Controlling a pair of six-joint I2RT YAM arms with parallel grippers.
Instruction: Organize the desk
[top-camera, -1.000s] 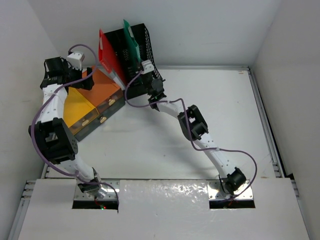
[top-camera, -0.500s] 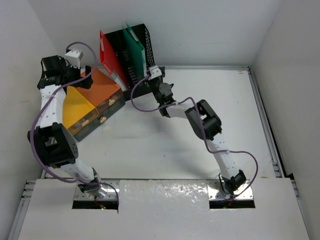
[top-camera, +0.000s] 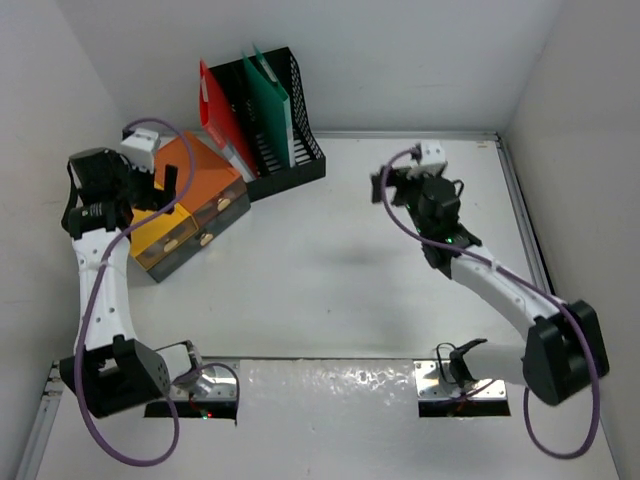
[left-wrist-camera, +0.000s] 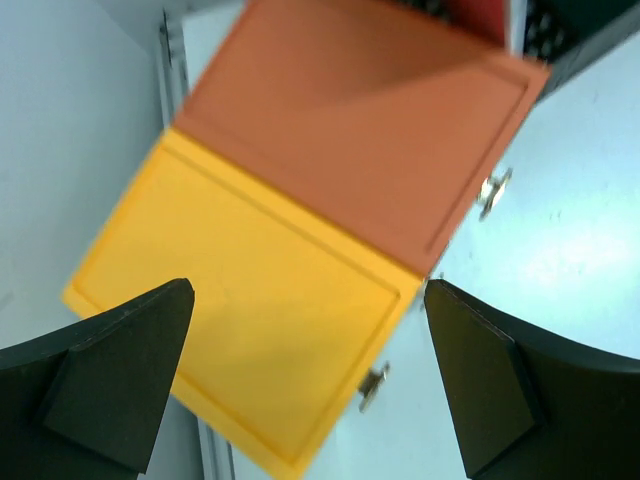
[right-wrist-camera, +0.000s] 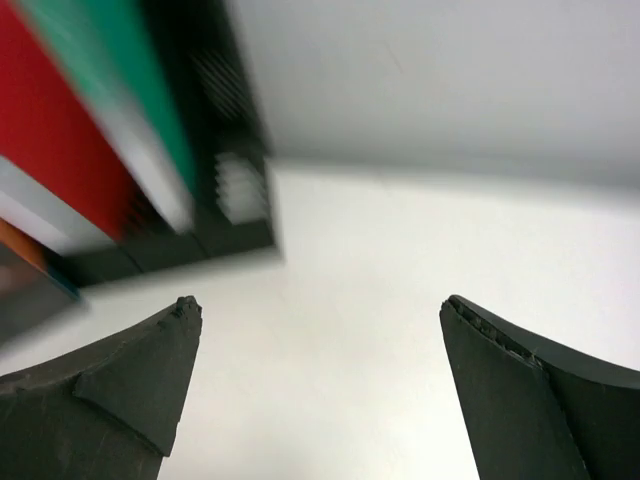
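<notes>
The desk (top-camera: 330, 285) is a white tabletop with metal rails. At its back left stands an orange-yellow box (top-camera: 190, 205) with small drawers. Behind it a black mesh file rack (top-camera: 285, 140) holds a red folder (top-camera: 213, 105) and a green folder (top-camera: 268, 92). My left gripper (top-camera: 165, 185) hovers over the box, open and empty; the left wrist view shows the box lid (left-wrist-camera: 300, 230) between its fingers (left-wrist-camera: 120, 370). My right gripper (top-camera: 386, 186) hangs open above bare desk, to the right of the rack. In the right wrist view its fingertips (right-wrist-camera: 180, 340) frame the desk (right-wrist-camera: 380, 290) and the blurred rack (right-wrist-camera: 215, 190).
White walls close in the desk at the back and on both sides. A metal rail (top-camera: 525, 230) runs along the right edge. The arm bases sit at the near edge behind a white panel (top-camera: 330, 410).
My right gripper has opened, left the file rack and swung right over the desk. The left arm has shifted slightly nearer above the box.
</notes>
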